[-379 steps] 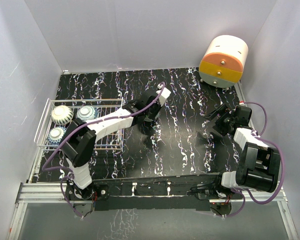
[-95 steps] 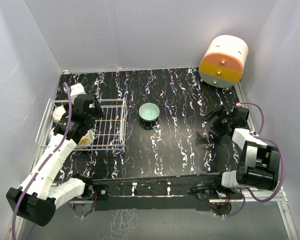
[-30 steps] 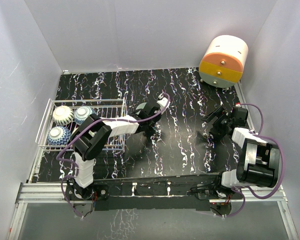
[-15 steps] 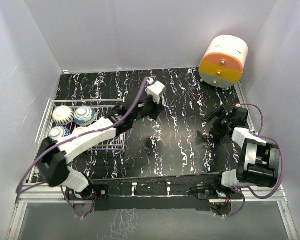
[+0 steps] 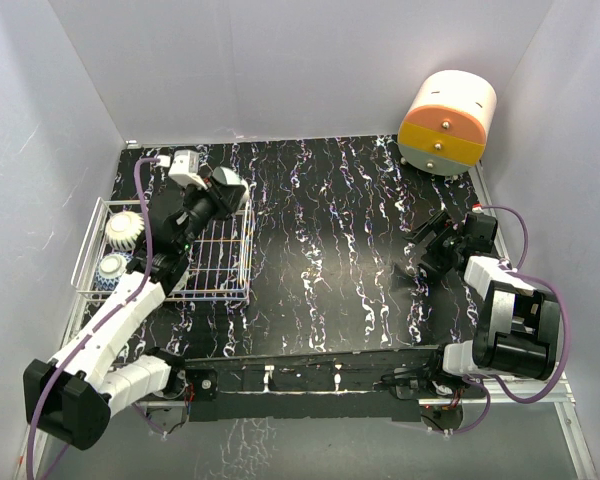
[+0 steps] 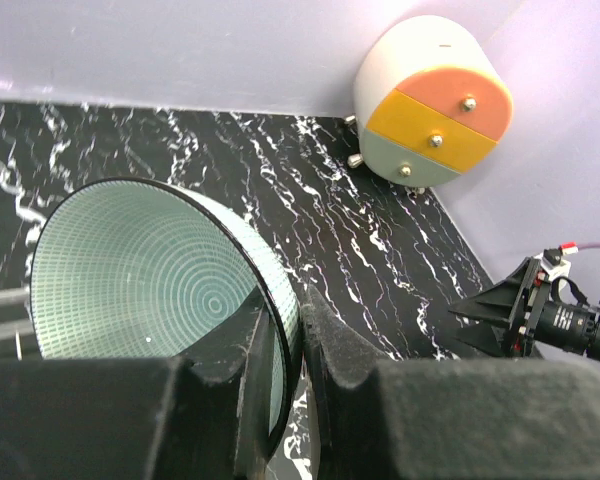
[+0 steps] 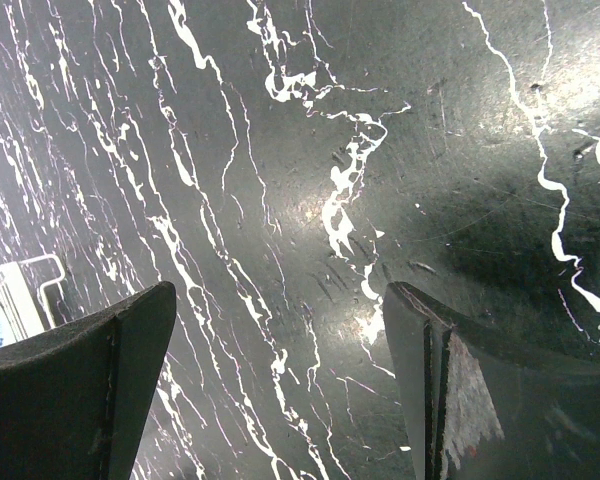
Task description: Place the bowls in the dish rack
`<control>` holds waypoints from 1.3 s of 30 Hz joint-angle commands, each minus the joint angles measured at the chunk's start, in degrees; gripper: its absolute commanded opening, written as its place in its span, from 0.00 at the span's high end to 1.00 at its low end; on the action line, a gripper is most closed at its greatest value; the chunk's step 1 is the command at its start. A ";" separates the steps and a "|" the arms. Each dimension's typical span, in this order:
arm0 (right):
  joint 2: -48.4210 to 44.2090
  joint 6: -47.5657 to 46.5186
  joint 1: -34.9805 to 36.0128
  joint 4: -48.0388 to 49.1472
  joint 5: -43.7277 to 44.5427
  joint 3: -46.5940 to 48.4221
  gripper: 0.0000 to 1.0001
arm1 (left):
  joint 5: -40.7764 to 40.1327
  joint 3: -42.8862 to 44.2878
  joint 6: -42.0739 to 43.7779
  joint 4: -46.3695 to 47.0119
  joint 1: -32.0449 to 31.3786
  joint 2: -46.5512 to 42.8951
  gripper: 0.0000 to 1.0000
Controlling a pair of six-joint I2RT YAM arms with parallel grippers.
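The black, white-veined desk [image 5: 330,250] fills the middle of the overhead view. The left arm [image 5: 120,310] stretches from the lower left corner up toward the upper left. The right arm [image 5: 510,320] stays folded at the lower right. The dish rack [image 5: 225,262], a white wire basket, sits at the left edge of the desk. The cream-and-orange drawer unit [image 5: 447,122] stands well apart from it in the upper right corner, and also shows at the top right of the left wrist view [image 6: 432,100]. Two bowls sit in the left part of the rack: a ribbed white bowl [image 5: 123,228] toward the top and a blue-patterned bowl [image 5: 110,268] just below it. The teal bowl [image 6: 160,270] is off the desk, held in the left gripper [image 5: 217,190] over the upper right corner of the rack. In the left wrist view its ringed teal inside faces the camera, filling the left half of the frame. There the left gripper [image 6: 295,325] is clamped on the bowl's dark rim, one finger inside and one outside. The right gripper [image 5: 420,255] hangs low over bare desk at the right, its fingers [image 7: 120,350] spread wide apart with nothing between them
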 commanded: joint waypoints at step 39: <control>-0.88 -0.79 0.57 2.35 0.29 0.58 0.13 | 10.92 -35.68 -41.35 66.25 18.23 12.68 1.00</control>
